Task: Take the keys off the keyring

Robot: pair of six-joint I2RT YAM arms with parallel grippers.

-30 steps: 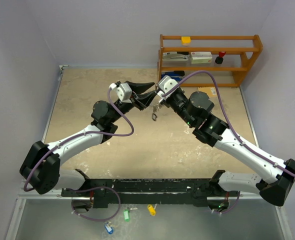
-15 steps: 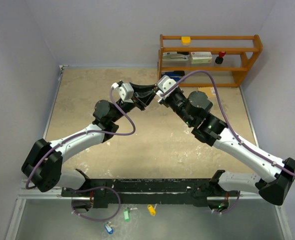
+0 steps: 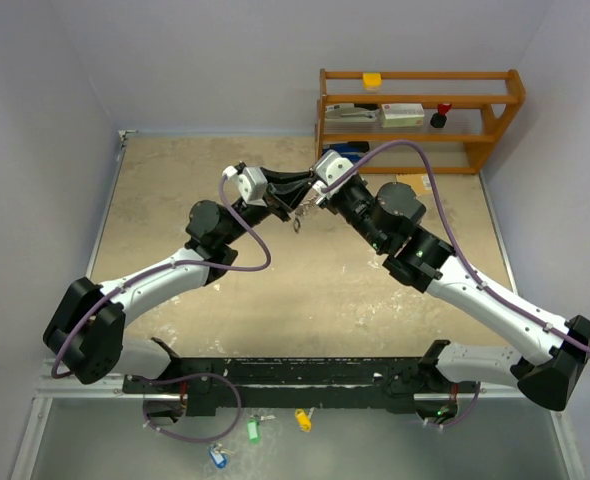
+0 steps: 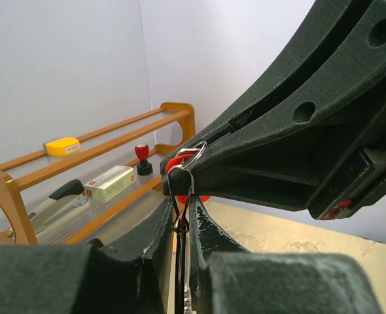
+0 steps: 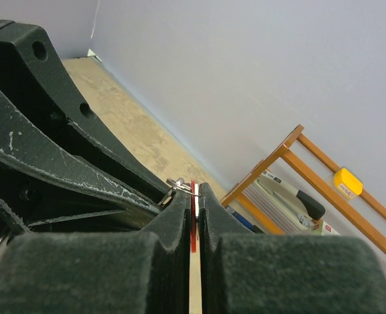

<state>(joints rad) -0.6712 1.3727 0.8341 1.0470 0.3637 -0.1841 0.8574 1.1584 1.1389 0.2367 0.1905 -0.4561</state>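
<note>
Your two arms met tip to tip in the upper middle of the overhead view, above the table (image 3: 165, 200), with the left gripper (image 3: 296, 194) and the right gripper (image 3: 309, 197) almost nose to nose. A small bunch of keys (image 3: 297, 216) dangled just below where they met.

In the left wrist view, your left gripper's fingers (image 4: 150, 235) were drawn in to a narrow slit. A thin dark piece (image 4: 182, 255) stood edge-on in that slit, clamped; which key it was, I could not tell. The keyring (image 4: 193, 152) sat just above those fingertips, its wire running down into the gap, and the red tag (image 4: 176, 164) showed right behind it. One black finger of the right gripper crossed the upper right of that frame.

In the right wrist view, your right gripper's fingers (image 5: 173, 229) were pinched tight on the red tag, seen edge-on as a thin stripe. The keyring rested on the tip of the left-hand finger there.

A wooden shelf (image 3: 415, 75) stood at the upper right.
</note>
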